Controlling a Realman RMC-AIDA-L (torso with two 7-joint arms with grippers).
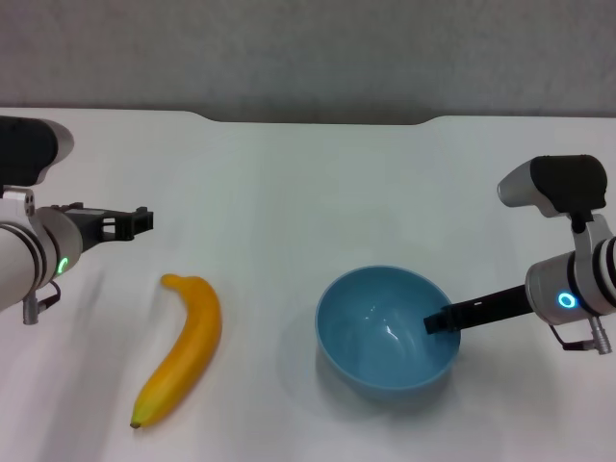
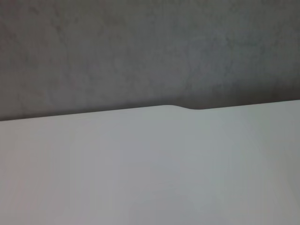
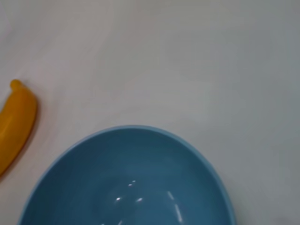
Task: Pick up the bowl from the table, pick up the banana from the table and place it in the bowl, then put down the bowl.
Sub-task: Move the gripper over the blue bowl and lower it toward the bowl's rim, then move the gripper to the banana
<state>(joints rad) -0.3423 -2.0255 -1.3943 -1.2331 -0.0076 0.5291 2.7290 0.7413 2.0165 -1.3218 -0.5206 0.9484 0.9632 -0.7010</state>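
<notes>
Two arms are showing in your head view, one at each side of the white desk (image 1: pixel 318 192). Your right gripper (image 1: pixel 441 321) is reaching in from the right and sitting at the right-hand rim of the light-blue bowl (image 1: pixel 375 337), its dark tip overlapping the rim; you cannot tell how far its fingers are parted, nor whether it is actually gripping the rim. The bowl is standing upright on the desk, right of centre and toward the near edge, with nothing inside it. The right wrist view is looking down into that bowl (image 3: pixel 136 187), with the banana's stem end (image 3: pixel 16 117) lying off to one side of it.

Your left gripper (image 1: pixel 141 221) is hovering at the left side, above and apart from the banana (image 1: pixel 185 348); its fingers are wide open and are holding nothing. The banana is lying on the desk left of the bowl, well apart from it. The left wrist view is showing only bare desk (image 2: pixel 150 168) and its notched far edge.
</notes>
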